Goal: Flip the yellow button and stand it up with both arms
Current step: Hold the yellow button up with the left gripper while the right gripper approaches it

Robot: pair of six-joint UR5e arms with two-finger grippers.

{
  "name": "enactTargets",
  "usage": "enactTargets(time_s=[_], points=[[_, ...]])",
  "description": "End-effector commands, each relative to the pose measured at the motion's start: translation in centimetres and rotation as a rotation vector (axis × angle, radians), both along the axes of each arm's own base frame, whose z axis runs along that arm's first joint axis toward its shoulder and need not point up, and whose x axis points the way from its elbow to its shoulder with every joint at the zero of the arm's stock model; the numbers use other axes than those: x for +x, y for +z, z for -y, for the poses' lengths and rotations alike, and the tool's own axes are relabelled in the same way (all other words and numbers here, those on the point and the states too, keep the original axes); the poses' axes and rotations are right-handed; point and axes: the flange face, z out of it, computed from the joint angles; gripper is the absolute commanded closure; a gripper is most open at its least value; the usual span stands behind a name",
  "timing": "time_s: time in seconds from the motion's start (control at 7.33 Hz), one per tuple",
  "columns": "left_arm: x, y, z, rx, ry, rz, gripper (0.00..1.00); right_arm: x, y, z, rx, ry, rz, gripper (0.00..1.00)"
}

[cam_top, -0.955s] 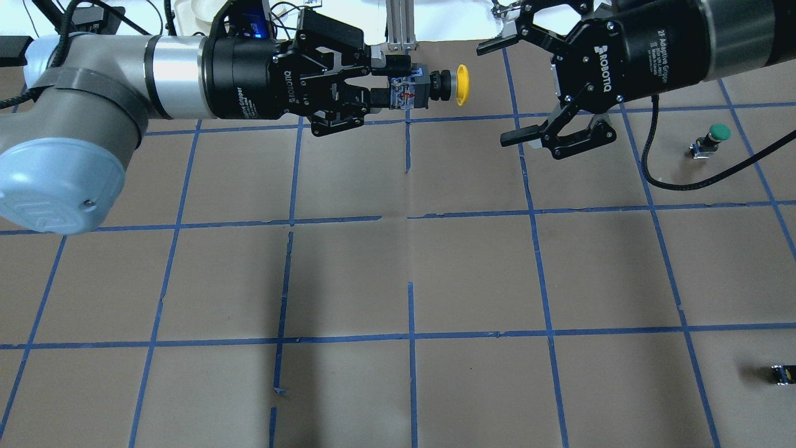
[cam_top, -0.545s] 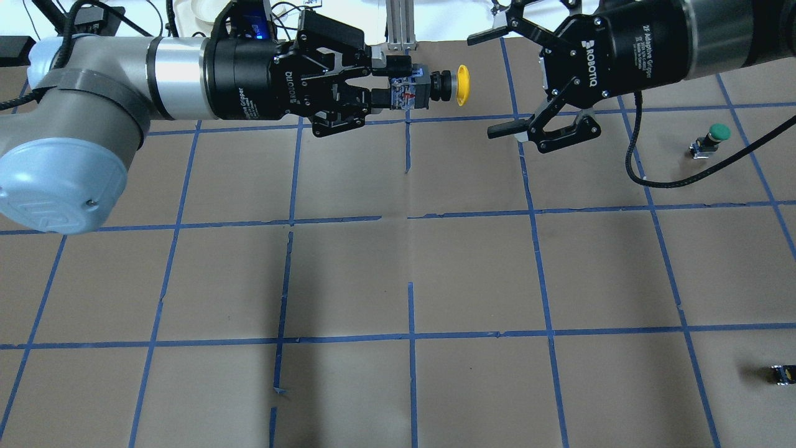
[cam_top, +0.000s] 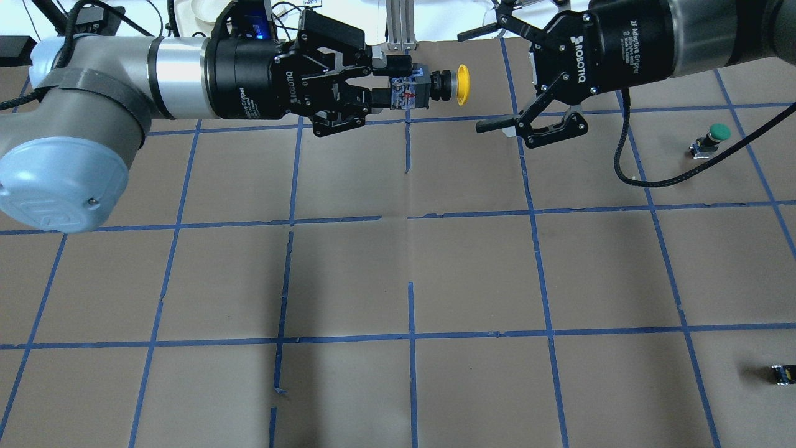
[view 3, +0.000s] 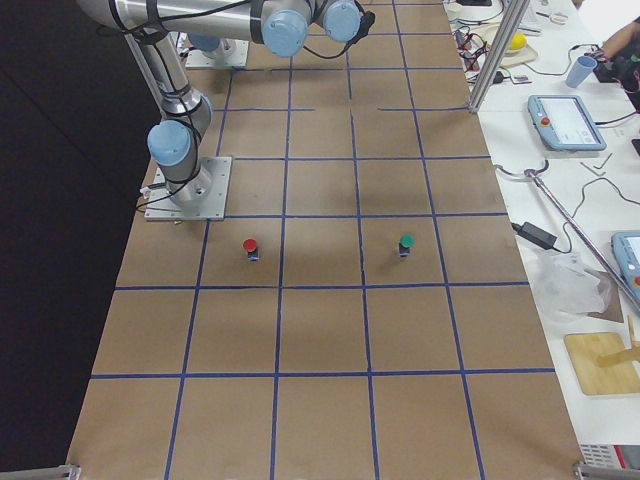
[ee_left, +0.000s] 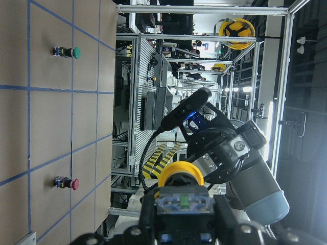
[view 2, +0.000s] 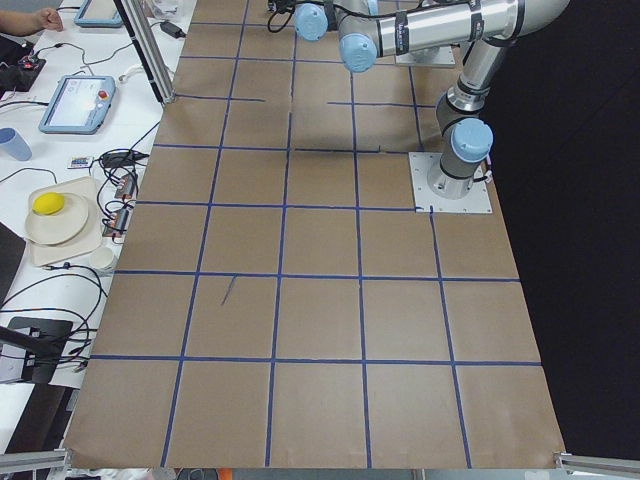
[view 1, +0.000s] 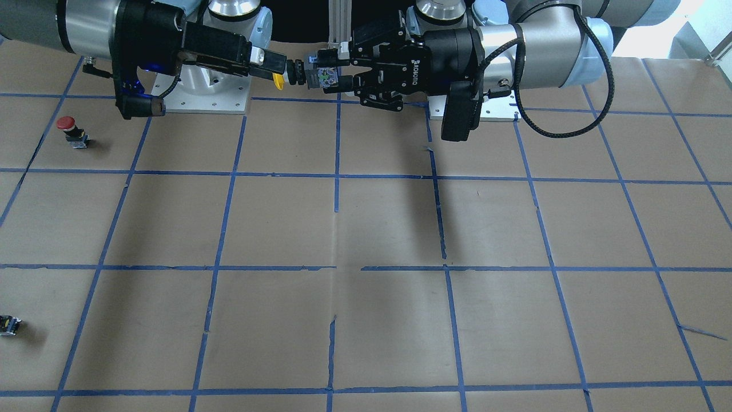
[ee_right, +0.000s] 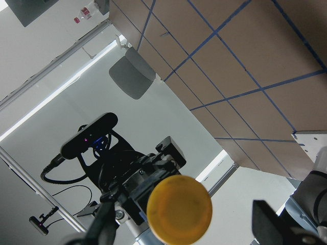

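above the brown-papered table [cam_top: 472, 274], the yellow button [cam_top: 435, 86] is being clamped by its body, cap sideways, in the left gripper [cam_top: 393, 81]. the right gripper [cam_top: 474, 81] is being held wide, empty, facing the cap. hand-over judged underway; next, closing onto the cap is called for.

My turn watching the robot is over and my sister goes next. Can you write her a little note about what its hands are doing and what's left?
The left gripper is shut on the yellow button. It grips the body and holds the button sideways above the table, with the cap facing the other arm.
The right gripper is open, with a finger on either side of the cap, not gripping.
Done: the button is lifted and offered.
Left: the right gripper takes it, then it is flipped and stood on the table.
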Motion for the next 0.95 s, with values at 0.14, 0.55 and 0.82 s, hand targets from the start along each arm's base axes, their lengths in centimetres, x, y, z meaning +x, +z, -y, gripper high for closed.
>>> enactTargets(time_s=[0.14, 0.55, 0.82], points=[[-0.14, -0.02, 0.0, -0.001, -0.003, 0.002, 0.91, 0.35, -0.16, 0.13, -0.007, 0.01, -0.004, 0.39], [-0.21, 0.38, 0.06, -0.007, -0.004, 0.0, 0.91, 0.27, 0.08, 0.12, -0.013, 0.011, -0.009, 0.7], [-0.29, 0.2, -0.01, 0.034, -0.002, 0.001, 0.11, 0.24, 0.44, 0.26, -0.022, 0.011, -0.011, 0.7]])
